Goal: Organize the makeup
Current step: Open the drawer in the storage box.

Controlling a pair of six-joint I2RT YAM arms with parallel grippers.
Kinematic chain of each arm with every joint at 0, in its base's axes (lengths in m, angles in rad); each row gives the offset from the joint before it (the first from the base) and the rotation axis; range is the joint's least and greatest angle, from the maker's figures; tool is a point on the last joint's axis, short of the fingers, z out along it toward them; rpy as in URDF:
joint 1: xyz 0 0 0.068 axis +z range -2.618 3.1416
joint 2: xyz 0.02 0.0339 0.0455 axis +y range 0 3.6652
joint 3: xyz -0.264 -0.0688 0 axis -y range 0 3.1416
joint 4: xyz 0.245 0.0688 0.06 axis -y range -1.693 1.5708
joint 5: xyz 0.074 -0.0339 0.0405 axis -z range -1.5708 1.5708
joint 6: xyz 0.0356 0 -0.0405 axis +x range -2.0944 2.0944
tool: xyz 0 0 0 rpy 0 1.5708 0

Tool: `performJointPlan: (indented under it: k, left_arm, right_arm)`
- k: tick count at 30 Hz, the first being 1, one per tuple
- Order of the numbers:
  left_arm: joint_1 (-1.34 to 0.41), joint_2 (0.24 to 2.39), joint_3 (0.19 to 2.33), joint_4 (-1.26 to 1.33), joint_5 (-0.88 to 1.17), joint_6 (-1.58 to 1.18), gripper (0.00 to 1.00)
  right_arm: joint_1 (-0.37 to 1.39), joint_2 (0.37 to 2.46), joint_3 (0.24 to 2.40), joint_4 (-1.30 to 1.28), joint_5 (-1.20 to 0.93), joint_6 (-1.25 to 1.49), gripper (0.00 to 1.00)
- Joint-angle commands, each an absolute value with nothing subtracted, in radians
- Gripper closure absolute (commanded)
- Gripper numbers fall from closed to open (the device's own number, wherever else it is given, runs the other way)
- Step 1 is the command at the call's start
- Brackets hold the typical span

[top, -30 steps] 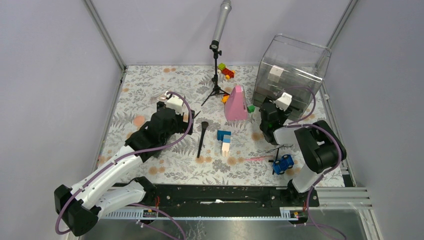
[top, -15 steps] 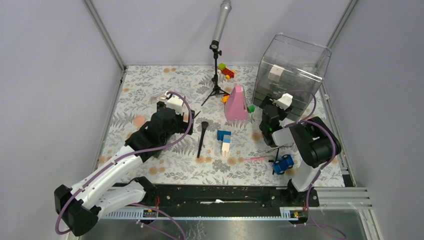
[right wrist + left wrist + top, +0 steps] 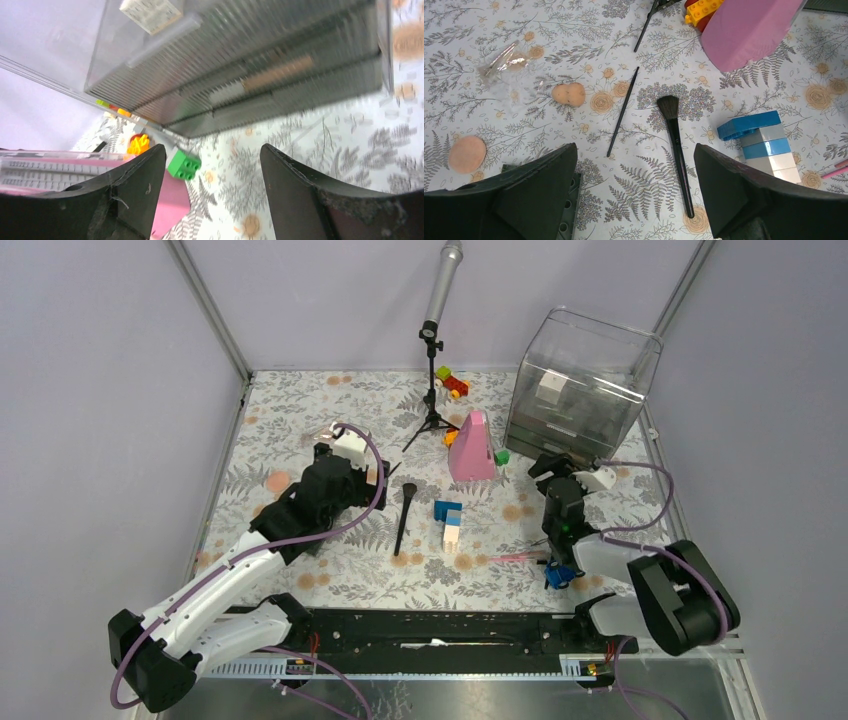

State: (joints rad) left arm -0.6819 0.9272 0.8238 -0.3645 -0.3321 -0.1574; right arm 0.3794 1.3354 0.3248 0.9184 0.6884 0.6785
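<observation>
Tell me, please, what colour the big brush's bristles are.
Black; the brush bristles show best in the left wrist view.

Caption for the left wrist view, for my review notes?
Open left hand above a black-handled brush, a slim black stick and a round peach sponge.

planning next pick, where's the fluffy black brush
Mid-table in the top view, the fluffy black brush lies just left of the blue and white blocks, a thin black stick on its other side.
</observation>
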Motion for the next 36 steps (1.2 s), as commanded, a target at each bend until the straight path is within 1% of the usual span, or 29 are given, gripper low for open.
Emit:
performJointPlan:
  k: [1,4,8,12,15,22,28,31,36]
  left_arm:
    - [-0.678,0.929,0.823,-0.322,-0.313,-0.158,0.02]
    - [-0.678,0.931,0.823,-0.322,-0.309,-0.159,0.02]
    - [-0.678,0.932,0.822,-0.324,-0.306,-0.158,0.02]
    - [-0.678,0.93,0.823,-0.325,-0.314,-0.156,0.02]
    - [-0.678,0.93,0.822,-0.325,-0.314,-0.155,0.02]
    - [-0.678,0.93,0.821,-0.324,-0.322,-0.151,0.01]
    - [-0.674,0.932,0.821,-0.325,-0.326,-0.149,0.01]
    - [-0.674,0.932,0.821,-0.325,-0.326,-0.149,0.01]
    - [-0.673,0.932,0.818,-0.325,-0.327,-0.149,0.01]
  right_arm:
    - [0.376,1.218,0.247,0.79,0.665,1.04,0.24]
    - [0.376,1.149,0.227,0.733,0.701,1.108,0.23]
    - [0.376,1.113,0.22,0.687,0.768,1.169,0.22]
    - [0.372,1.145,0.23,0.653,0.783,1.234,0.22]
    - [0.352,1.19,0.237,0.65,0.746,1.298,0.23]
    - [0.254,1.315,0.191,0.923,0.557,1.25,0.24]
    - [0.148,1.388,0.17,1.032,0.407,1.27,0.25]
    - [0.113,1.445,0.168,1.132,0.338,1.27,0.25]
    - [0.072,1.583,0.168,1.33,0.259,1.312,0.29]
